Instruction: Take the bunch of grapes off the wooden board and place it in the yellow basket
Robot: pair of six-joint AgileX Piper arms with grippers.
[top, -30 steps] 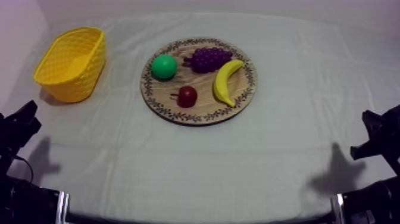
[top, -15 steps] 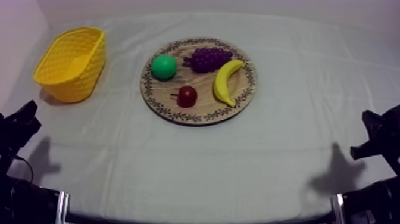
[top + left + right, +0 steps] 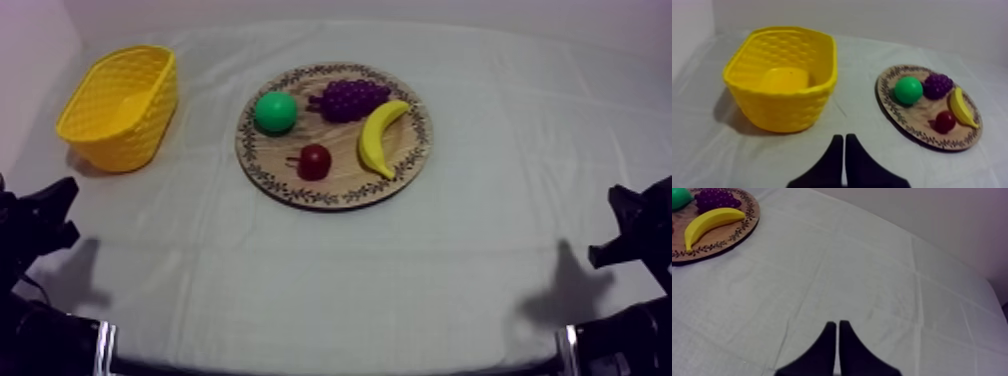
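Well apart: grapes [image 3: 937,85] from left tool [image 3: 843,139].

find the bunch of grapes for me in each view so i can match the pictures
Top view: grapes at the far side of the wooden board, between green fruit and banana.
Left wrist view: grapes on the board, between green fruit and banana.
Right wrist view: grapes just beyond the banana.
Shared landmark: the banana beside the grapes in all three.
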